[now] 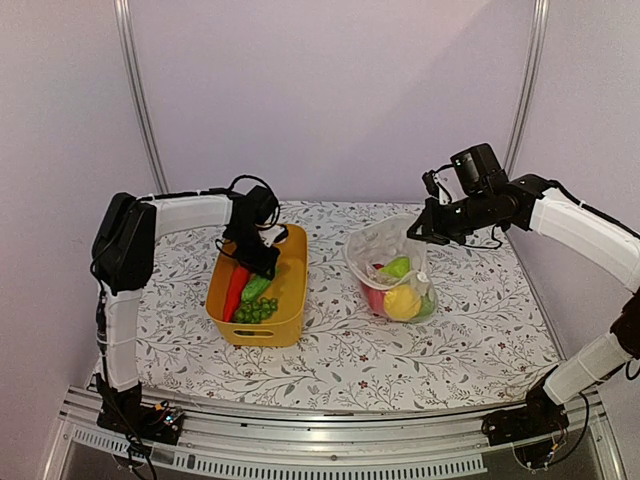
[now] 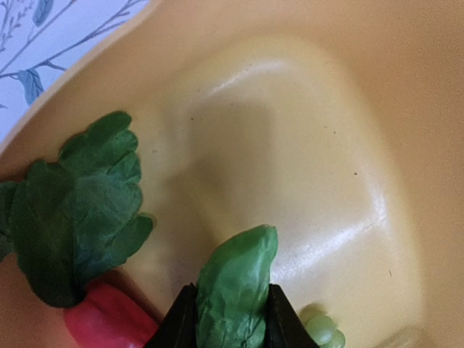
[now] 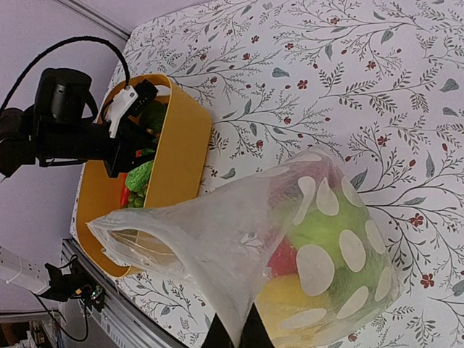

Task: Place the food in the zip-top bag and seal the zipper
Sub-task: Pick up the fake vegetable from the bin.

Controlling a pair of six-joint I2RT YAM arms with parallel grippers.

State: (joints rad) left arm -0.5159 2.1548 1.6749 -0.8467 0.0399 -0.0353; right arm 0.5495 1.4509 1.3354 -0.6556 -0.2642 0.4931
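Both were clenched: left pincer (image 2: 232, 308) on a green food piece (image 2: 238, 272), best lifted straight up; right pincer (image 3: 235, 332) on the zip-top bag (image 3: 217, 239).

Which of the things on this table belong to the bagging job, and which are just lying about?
Job: dotted zip-top bag, pinched by the right gripper; yellow piece inside it; carrot and green bumpy cluster, not yet bagged; green leafy piece in the left gripper.
Lying about: yellow tub, floral table cover, slotted metal rail.
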